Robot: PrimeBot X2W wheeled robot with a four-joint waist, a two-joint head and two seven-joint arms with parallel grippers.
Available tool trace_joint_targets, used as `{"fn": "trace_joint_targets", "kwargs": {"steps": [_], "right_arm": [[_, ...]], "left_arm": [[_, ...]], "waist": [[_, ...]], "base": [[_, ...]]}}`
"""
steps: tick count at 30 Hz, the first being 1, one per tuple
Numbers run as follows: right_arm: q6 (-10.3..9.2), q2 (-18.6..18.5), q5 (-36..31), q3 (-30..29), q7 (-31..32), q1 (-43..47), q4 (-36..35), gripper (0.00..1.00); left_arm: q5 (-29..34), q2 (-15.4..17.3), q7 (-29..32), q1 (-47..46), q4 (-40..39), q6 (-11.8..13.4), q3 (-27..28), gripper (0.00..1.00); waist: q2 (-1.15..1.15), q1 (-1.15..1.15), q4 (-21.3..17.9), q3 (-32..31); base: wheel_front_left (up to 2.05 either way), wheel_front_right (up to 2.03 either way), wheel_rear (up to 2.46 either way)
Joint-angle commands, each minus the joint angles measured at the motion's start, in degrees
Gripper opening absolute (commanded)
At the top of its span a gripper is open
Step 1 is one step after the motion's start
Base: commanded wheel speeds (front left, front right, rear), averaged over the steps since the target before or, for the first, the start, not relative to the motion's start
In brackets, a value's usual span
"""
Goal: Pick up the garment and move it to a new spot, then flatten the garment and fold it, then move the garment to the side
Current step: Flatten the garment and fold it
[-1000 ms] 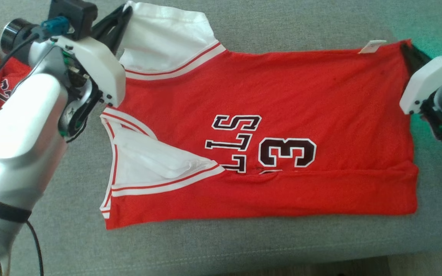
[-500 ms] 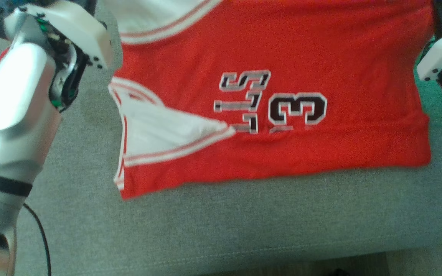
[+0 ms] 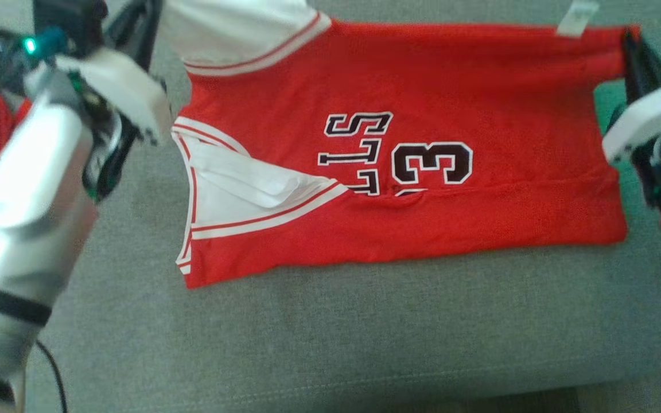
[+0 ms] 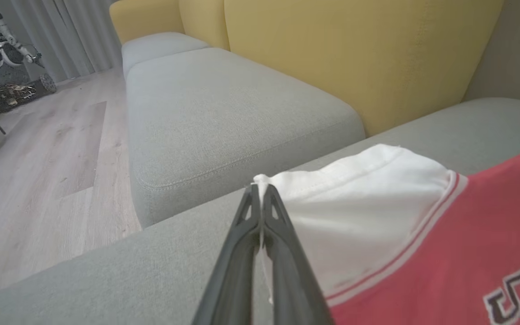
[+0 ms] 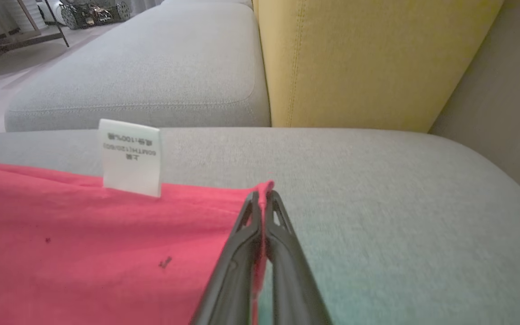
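L fingers (image 4: 235, 271) pinching garment's (image 3: 422, 74) white shoulder flap | R fingers (image 5: 237, 271) clamping its red hem corner | cloth lying rectangular, mostly smooth on grey woven sofa seat (image 3: 365, 344)

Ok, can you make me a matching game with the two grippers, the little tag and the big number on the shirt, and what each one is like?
Things:
1. left gripper
2. right gripper
3. tag
4. number 3

What each is like:
A. dark with a white outline
B. shut on a red corner of the jersey
C. white, sticking out from the red edge
D. shut on a white corner of the jersey

Pairs: 1-D, 2-B, 3-C, 4-A
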Motion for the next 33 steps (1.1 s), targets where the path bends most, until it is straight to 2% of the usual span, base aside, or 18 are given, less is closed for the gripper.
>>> {"fn": "trace_joint_targets", "kwargs": {"steps": [1, 6, 15, 19, 24, 33], "right_arm": [[0.11, -1.68, 0.94, 1.17, -0.74, 2.2, -1.58, 0.0], [0.11, -4.31, 4.79, 4.15, 1.81, 6.96, -5.26, 0.0], [0.11, -11.14, 12.09, 10.69, 10.19, 16.03, -15.62, 0.0], [0.11, -14.28, 14.34, 12.48, 13.93, 18.72, -19.39, 0.0], [0.11, -16.53, 16.26, 13.78, 17.8, 20.68, -23.06, 0.0], [0.11, -18.93, 17.01, 15.09, 23.74, 23.12, -26.88, 0.0]], "left_arm": [[-0.47, 3.28, 0.25, -0.08, -2.6, -0.38, 1.62, 0.0], [-0.06, 6.91, 3.89, 5.53, -9.37, -0.42, -0.72, 0.0], [-0.53, 15.79, 12.3, 17.01, -24.7, 2.6, -3.57, 0.0], [-1.33, 18.6, 16.13, 21.86, -30.47, 3.41, -5.45, 0.0], [-0.98, 19.59, 18.13, 25.04, -33.4, 4.59, -7.36, 0.0], [-0.06, 19.32, 17.89, 26.56, -31.1, 5.24, -9.0, 0.0]], "waist": [[0.0, 0.0, 0.24, -1.59], [0.0, 0.0, 0.76, -4.58], [0.0, 0.0, 1.38, -8.73], [0.0, 0.0, 1.31, -9.74], [0.0, 0.0, 0.78, -10.28], [0.0, 0.0, -0.69, -10.92]], "base": [[0.0, 0.0, 0.0], [0.0, 0.0, 0.0], [0.0, 0.0, 0.0], [0.0, 0.0, 0.0], [0.0, 0.0, 0.0], [0.0, 0.0, 0.0]]}}
